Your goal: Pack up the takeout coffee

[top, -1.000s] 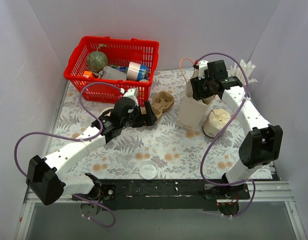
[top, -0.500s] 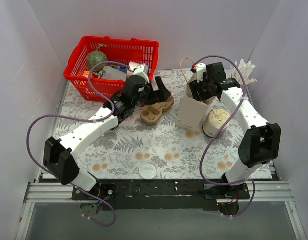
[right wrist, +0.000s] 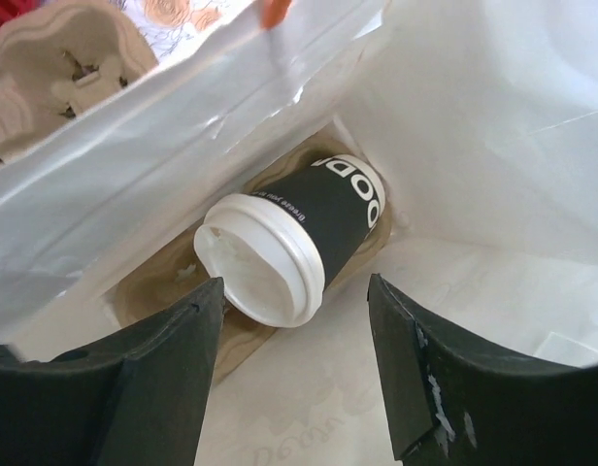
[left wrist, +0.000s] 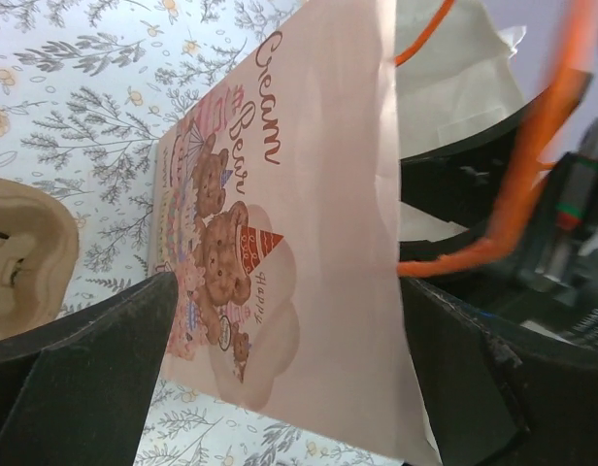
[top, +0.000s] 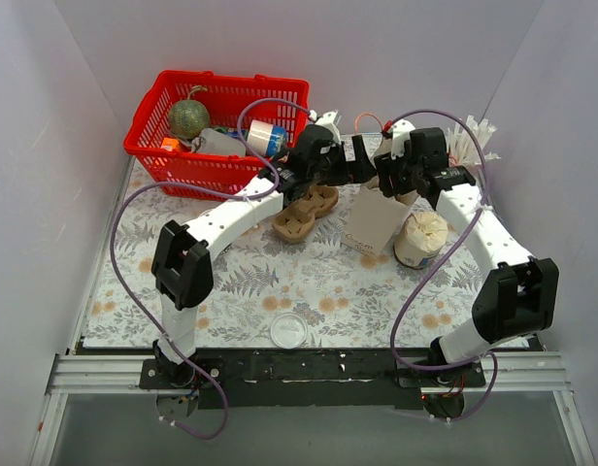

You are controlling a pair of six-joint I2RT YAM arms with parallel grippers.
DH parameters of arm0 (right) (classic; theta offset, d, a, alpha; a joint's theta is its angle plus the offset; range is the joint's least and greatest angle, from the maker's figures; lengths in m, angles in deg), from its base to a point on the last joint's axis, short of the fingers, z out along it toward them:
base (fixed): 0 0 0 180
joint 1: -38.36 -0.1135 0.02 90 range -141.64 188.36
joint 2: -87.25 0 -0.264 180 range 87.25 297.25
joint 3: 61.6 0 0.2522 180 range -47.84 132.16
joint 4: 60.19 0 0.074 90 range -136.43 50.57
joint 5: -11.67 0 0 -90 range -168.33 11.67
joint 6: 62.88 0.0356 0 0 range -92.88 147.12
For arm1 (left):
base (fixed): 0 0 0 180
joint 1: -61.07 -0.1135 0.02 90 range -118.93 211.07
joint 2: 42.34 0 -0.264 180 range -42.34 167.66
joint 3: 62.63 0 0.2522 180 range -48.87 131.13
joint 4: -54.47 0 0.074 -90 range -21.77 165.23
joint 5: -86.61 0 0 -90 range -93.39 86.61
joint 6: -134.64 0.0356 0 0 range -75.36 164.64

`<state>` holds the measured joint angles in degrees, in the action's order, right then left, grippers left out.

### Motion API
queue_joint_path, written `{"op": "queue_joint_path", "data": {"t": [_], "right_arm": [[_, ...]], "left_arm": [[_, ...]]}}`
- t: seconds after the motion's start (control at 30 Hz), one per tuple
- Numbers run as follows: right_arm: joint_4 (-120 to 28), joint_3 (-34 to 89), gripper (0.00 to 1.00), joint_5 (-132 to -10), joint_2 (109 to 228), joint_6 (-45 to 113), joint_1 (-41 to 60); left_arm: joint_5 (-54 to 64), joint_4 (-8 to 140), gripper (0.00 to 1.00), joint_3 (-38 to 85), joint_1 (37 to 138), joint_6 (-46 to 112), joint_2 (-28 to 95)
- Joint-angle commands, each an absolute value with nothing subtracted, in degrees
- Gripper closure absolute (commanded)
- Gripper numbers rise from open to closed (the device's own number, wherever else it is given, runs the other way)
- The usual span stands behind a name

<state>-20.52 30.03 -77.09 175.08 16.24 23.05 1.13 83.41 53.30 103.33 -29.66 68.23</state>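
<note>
Your right gripper (right wrist: 294,291) hangs over the open mouth of the paper bag (right wrist: 474,116) with its jaws spread wide. It holds nothing and touches nothing that shows. Straight below it, framed between its two fingers (right wrist: 134,388), the takeout coffee (right wrist: 328,218) lies tipped on its side at the bottom of the bag. Its white lid (right wrist: 260,272) is turned up toward the hand and its dark band points away. The cup rests in a brown cardboard tray (right wrist: 158,291) on the bag's floor. Your left gripper (left wrist: 289,291) is also wide open and grasps nothing. The printed face of the bag runs between its fingers. One finger sits close by the bag's edge, under the orange handle (left wrist: 532,146), but you cannot tell whether it touches the paper. A second cardboard carrier (left wrist: 27,252) lies on the table just beside the other finger of that hand. From above, a white tub (top: 420,238) stands just beside the bag, near your right hand, and a red basket (top: 182,167) sits well off to the left hand's outer side.
</note>
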Motion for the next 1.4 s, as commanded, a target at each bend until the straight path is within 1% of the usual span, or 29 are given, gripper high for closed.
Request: {"op": "queue_joint_path", "data": {"t": [0.0,0.03,0.1,0.13,0.2,0.23,0.3,0.33,0.37,0.4,0.47,0.5,0.53,0.57,0.6,0.7,0.8,1.03,1.23,1.37], "right_arm": [[-26.0,28.2,0.31,-78.2,172.4,19.9,23.9],[-26.7,27.8,0.32,-78.1,171.5,20.7,24.2],[-27.1,26.7,0.32,-78.1,170.1,23.3,24.3],[-27.7,26.2,0.32,-79.6,168.7,24.4,24.4],[-28.4,24.5,0.32,-79.3,166.8,25.5,24.4],[-28.5,24.1,0.32,-78.8,165.2,25.7,24.4],[-27.7,23.4,0.32,-76.4,164.0,26.2,24.4],[-27.4,23.0,0.32,-75.6,162.9,26.3,24.5],[-27.0,22.6,0.32,-73.9,162.5,26.4,24.4],[-26.9,22.1,0.32,-73.2,161.9,26.6,24.4],[-26.7,20.8,0.33,-69.9,159.9,26.8,24.4],[-27.4,20.2,0.33,-68.6,159.2,26.8,24.4],[-27.4,19.8,0.33,-68.0,157.9,28.2,24.4],[-27.3,19.5,0.33,-67.7,157.4,28.2,24.4],[-26.6,19.4,0.33,-67.7,157.0,27.9,24.1],[-27.0,18.0,0.33,-70.3,156.3,27.4,23.9],[-25.9,19.3,0.33,-73.6,157.8,24.9,24.0],[-23.8,21.8,0.32,-72.3,160.4,17.5,24.0],[-27.9,16.6,0.33,-69.3,161.5,17.4,23.9],[-29.6,14.0,0.33,-70.1,162.2,16.4,23.8]], "left_arm": [[-0.3,89.1,0.04,60.6,106.1,-25.8,69.9],[-1.4,89.8,0.05,61.3,106.3,-24.7,71.2],[-2.6,91.5,0.13,63.4,107.3,-23.7,72.2],[-2.7,92.0,0.25,64.2,107.7,-23.4,72.6],[-7.1,93.4,0.40,65.1,108.7,-21.5,73.6],[-7.6,93.5,0.51,65.8,109.1,-20.7,73.9],[-8.5,94.3,0.56,66.4,110.0,-18.6,74.1],[-9.1,94.7,0.62,66.7,110.4,-17.7,74.0],[-10.4,94.9,0.74,66.8,111.3,-17.1,73.9],[-12.9,95.1,0.78,66.8,112.0,-15.2,73.2],[-16.1,95.3,0.82,65.7,114.0,-13.1,72.0],[-19.5,95.2,0.85,65.0,114.6,-11.7,70.6],[-21.0,95.3,0.90,64.3,115.1,-11.6,69.9],[-22.0,95.6,0.93,62.9,115.7,-11.7,68.9],[-21.8,95.7,0.99,61.9,116.0,-12.4,68.1],[-20.6,95.6,1.00,59.4,116.0,-14.5,65.1],[-17.9,95.6,1.00,57.8,116.2,-15.6,62.7],[-15.9,95.6,1.00,54.5,116.3,-16.0,58.7],[-11.7,94.6,1.00,53.7,116.3,-16.3,57.9],[-11.1,95.0,1.00,54.0,116.3,-18.5,58.6]]}}
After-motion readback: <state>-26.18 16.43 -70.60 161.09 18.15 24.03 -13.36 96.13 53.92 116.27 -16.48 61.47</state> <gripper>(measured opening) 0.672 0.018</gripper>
